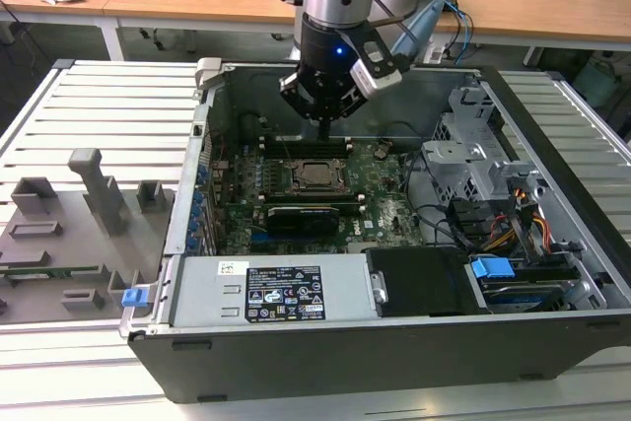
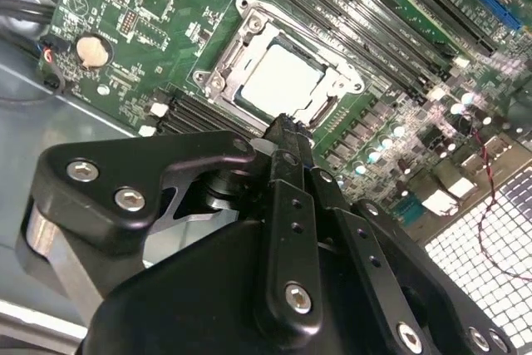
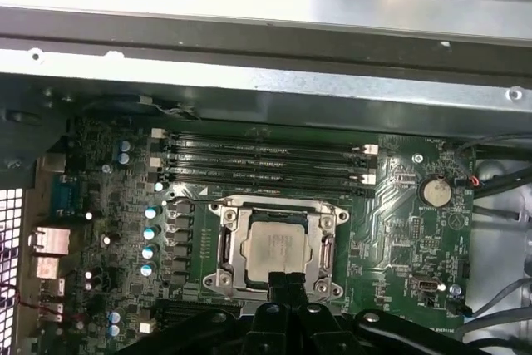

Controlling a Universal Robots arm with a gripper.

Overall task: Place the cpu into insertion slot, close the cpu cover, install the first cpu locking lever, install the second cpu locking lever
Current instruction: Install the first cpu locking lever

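The cpu (image 3: 274, 247), a pale silver square, lies flat in the insertion slot (image 3: 219, 278) on the green motherboard, and it also shows in the exterior view (image 1: 315, 173). The cpu cover (image 3: 228, 243), a silvery frame, lies down around the chip, as the second wrist view also shows (image 2: 243, 39). My gripper (image 1: 323, 133) hangs several centimetres above the middle of the cpu. Its black fingers are shut together with nothing between them in both wrist views (image 2: 281, 129) (image 3: 287, 280). I cannot tell how the locking levers stand.
Black memory slots (image 3: 266, 155) run beside the socket. A black card (image 1: 311, 214), the power supply (image 1: 276, 293), a metal drive cage (image 1: 473, 160) and cables (image 1: 513, 224) crowd the open case. Grey fixtures (image 1: 89, 204) stand at the exterior view's left.
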